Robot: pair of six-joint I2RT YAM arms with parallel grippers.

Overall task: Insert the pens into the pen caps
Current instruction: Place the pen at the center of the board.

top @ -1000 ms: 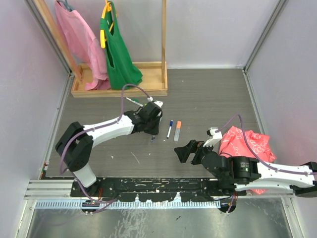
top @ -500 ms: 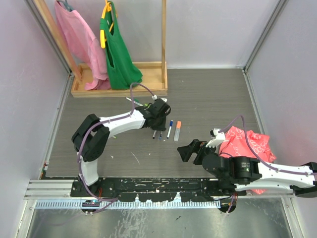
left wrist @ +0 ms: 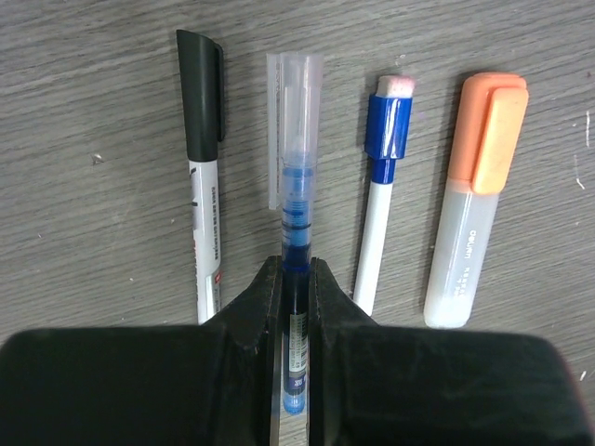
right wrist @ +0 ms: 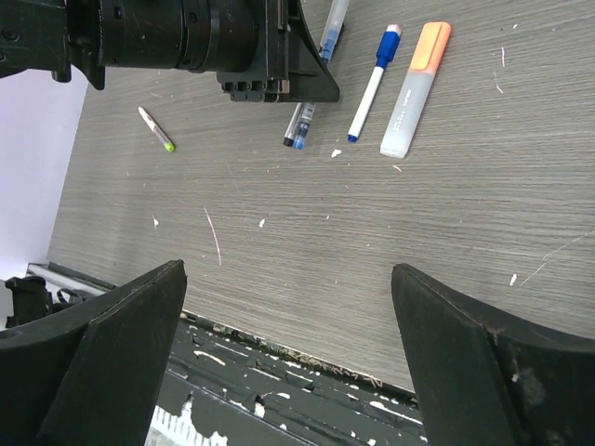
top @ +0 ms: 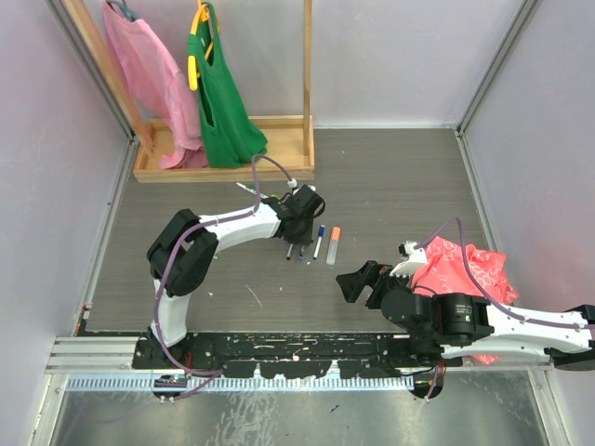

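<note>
Four pens (top: 319, 242) in a row on table (top: 400, 186) | we see left gripper (left wrist: 296, 271) clamped on blue pen (left wrist: 296, 214), clear cap (left wrist: 296, 93) on | black-capped pen (left wrist: 203, 158) just beside it; white pen (left wrist: 379, 214) and orange highlighter (left wrist: 469, 204) on its other side | barrel print unreadable | right gripper (right wrist: 288, 316) spread wide, empty, well apart from it over bare wood

The grey table (top: 400, 186) carries four capped pens side by side at its middle: from left, a black pen (left wrist: 203, 158), a clear-capped pen (left wrist: 295, 139), a blue pen (left wrist: 383, 186) and an orange marker (left wrist: 474, 195). A green-tipped pen (right wrist: 156, 129) lies farther left, and a pink bag (top: 465, 269) at the near right.
</note>
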